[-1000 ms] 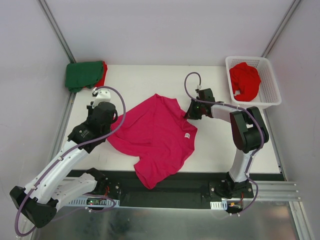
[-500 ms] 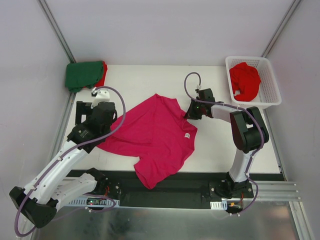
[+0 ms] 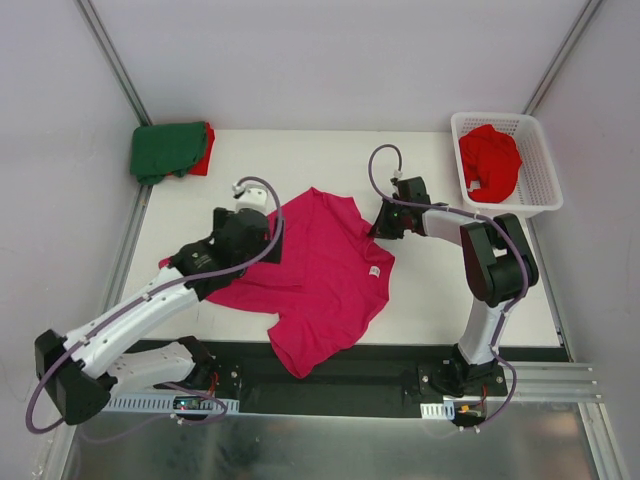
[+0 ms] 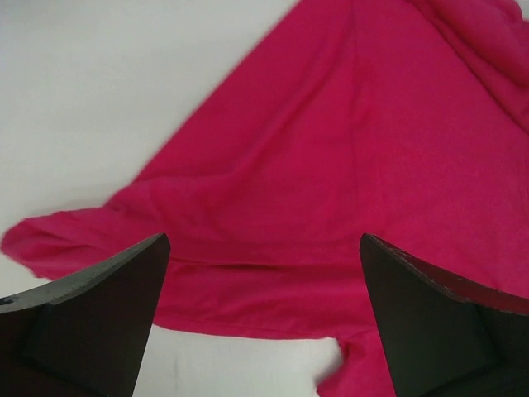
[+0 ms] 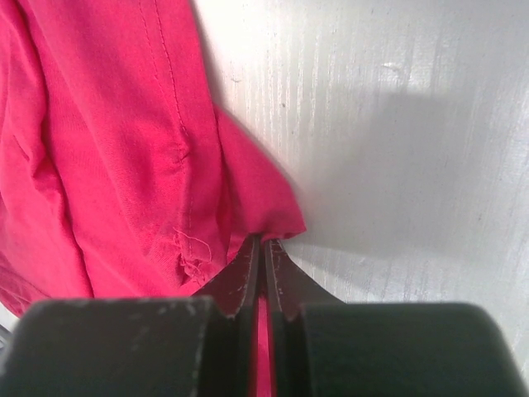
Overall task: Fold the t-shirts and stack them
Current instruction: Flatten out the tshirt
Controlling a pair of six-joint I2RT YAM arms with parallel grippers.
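Observation:
A magenta-pink t-shirt lies spread in the middle of the table, its lower end hanging over the near edge. My left gripper hovers open above its left side. In the left wrist view the wide-apart gripper frames flat pink cloth with nothing between the fingers. My right gripper is at the shirt's right sleeve. In the right wrist view that gripper is shut on a fold of the pink cloth. A folded dark green t-shirt lies on a red one at the back left.
A white lattice basket stands at the back right with a crumpled red t-shirt in it. A metal frame post runs along the table's left edge. Bare white tabletop shows to the right of the pink shirt.
My left gripper has opened, let go of the shirt's left sleeve, which now lies flat, and moved right over the shirt. The right arm has not moved.

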